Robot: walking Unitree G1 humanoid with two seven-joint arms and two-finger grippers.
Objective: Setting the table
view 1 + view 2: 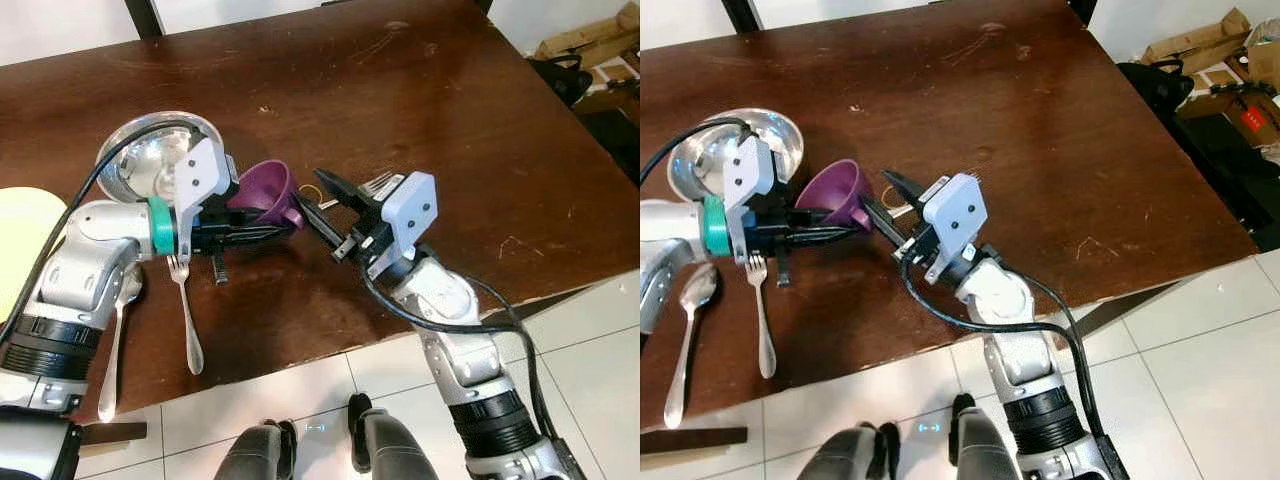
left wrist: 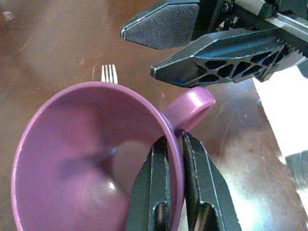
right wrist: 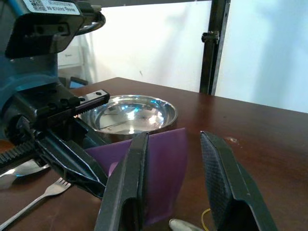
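Observation:
A purple cup [image 1: 265,190] lies tipped on its side over the brown table [image 1: 420,100], with its mouth towards the steel bowl [image 1: 150,155]. My left gripper [image 1: 288,223] is shut on the cup's wall [image 2: 86,159] beside the handle [image 2: 192,106], one finger inside and one outside. From the other side, my right gripper [image 1: 312,192] is open, its fingers [image 3: 127,183] standing close to the handle end of the cup [image 3: 166,163]; I cannot tell if they touch it. A fork [image 1: 185,310] and a spoon [image 1: 115,340] lie near the front edge at the left.
A yellow plate [image 1: 15,240] lies at the table's left edge. The tines of a second fork [image 1: 378,183] poke out behind my right wrist. Cardboard boxes [image 1: 1200,45] and dark gear sit on the floor beyond the right edge. The far half of the table is bare wood but for the steel bowl at the left.

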